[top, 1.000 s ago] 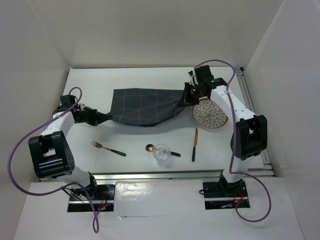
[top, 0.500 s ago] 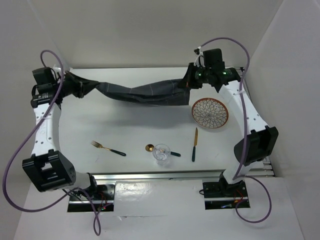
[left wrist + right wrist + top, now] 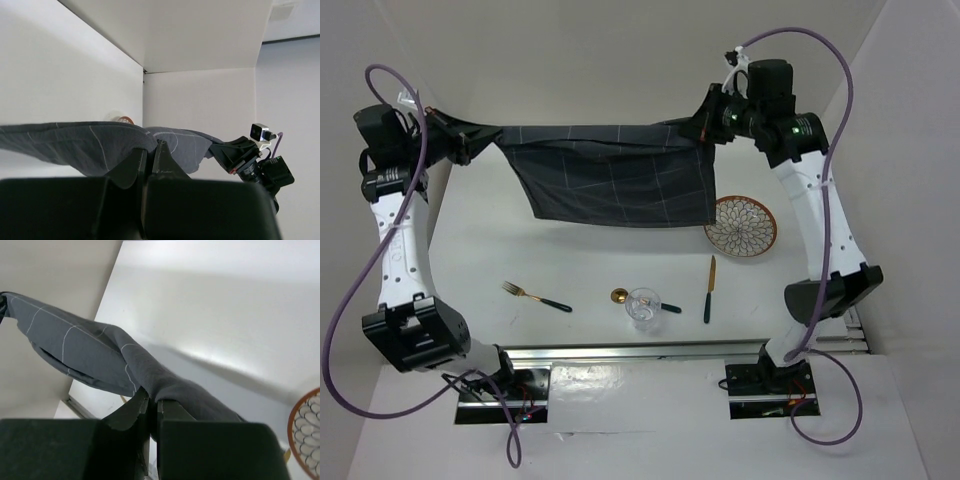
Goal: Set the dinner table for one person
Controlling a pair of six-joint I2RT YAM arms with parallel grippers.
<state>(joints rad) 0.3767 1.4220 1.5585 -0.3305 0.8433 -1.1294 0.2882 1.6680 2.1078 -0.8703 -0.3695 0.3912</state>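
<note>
Your cloth hangs stretched above the table.
Your left claw and right claw each clamp a top corner; the table lies flat beneath, its long axis running left to right.

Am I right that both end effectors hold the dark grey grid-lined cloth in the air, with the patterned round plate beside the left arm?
No: the top external view shows the patterned round plate beside the right arm; the rest is right.
</note>
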